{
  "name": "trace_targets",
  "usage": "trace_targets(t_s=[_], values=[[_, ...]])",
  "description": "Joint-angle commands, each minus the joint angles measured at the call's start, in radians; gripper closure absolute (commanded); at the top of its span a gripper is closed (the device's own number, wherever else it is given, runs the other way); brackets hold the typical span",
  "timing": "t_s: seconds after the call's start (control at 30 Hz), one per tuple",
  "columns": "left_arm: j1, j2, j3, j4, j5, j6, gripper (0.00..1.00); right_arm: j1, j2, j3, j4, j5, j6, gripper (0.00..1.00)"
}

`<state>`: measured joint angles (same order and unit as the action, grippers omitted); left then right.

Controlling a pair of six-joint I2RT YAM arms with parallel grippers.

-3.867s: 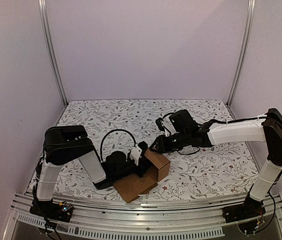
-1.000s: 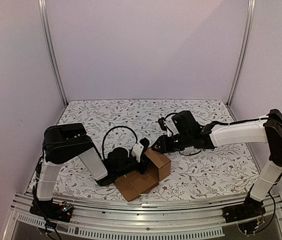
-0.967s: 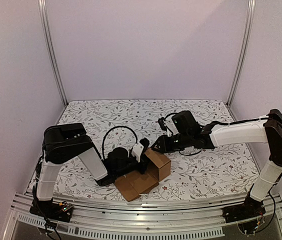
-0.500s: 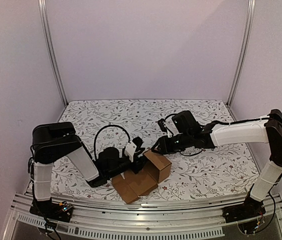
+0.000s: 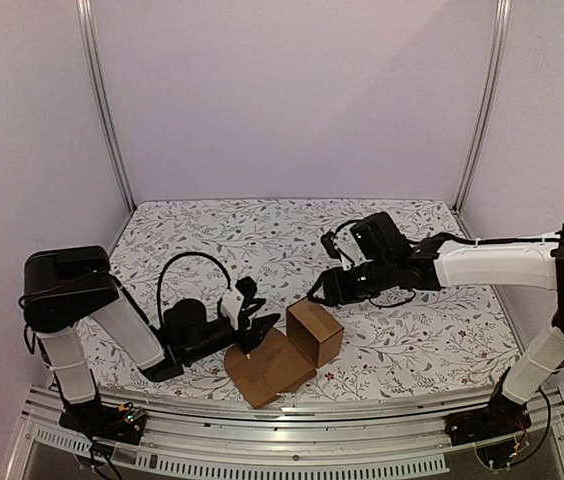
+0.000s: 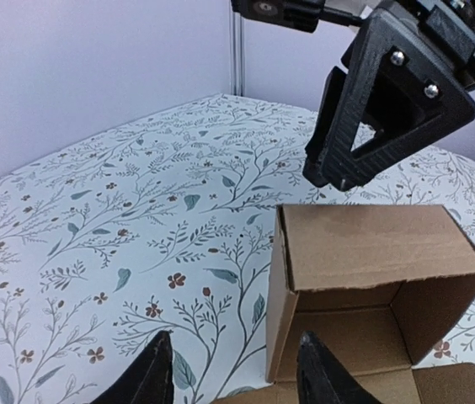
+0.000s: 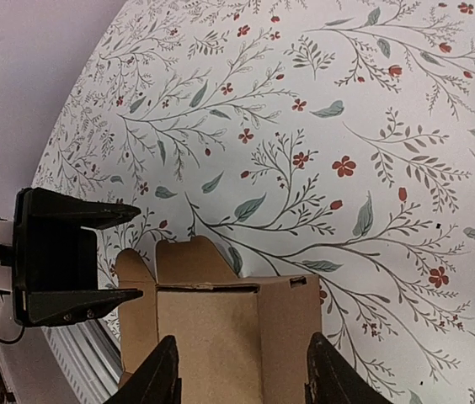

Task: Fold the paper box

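Observation:
The paper box (image 5: 312, 332) is a brown carton standing on the flowered table, open toward the left, with a flat flap (image 5: 260, 370) lying toward the near edge. My left gripper (image 5: 258, 326) is open and empty, just left of the box. In the left wrist view the box (image 6: 372, 278) lies ahead of my open left gripper (image 6: 233, 374), one fingertip (image 6: 315, 362) at its open mouth. My right gripper (image 5: 319, 294) is open, hovering just above the box's far top edge. In the right wrist view my right gripper (image 7: 242, 374) straddles the box (image 7: 229, 328) without touching it.
The flowered table cover (image 5: 262, 240) stretches behind the box. The metal rail (image 5: 292, 415) runs along the near edge close to the box's flap. White walls and metal posts (image 5: 102, 100) enclose the sides. The right gripper (image 6: 389, 93) hangs over the box in the left wrist view.
My left arm has pulled back to the left, and its gripper has come off the box. My right gripper has lifted slightly. The box stays in place.

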<state>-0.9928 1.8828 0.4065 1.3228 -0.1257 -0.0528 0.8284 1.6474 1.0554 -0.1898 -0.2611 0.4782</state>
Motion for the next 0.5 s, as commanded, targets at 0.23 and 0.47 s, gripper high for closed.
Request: trace_targets(t_s=[0.23, 0.47], values=[[0.0, -0.317, 0.198, -0.683, -0.047, 0.003, 0.53, 0.011, -0.302, -0.076, -0.261, 0.074, -0.068, 0.5], [0.022, -0.329, 0.335, -0.886, -0.033, -0.052, 0.54, 0.086, -0.378, -0.171, -0.327, 0.077, -0.031, 0.57]])
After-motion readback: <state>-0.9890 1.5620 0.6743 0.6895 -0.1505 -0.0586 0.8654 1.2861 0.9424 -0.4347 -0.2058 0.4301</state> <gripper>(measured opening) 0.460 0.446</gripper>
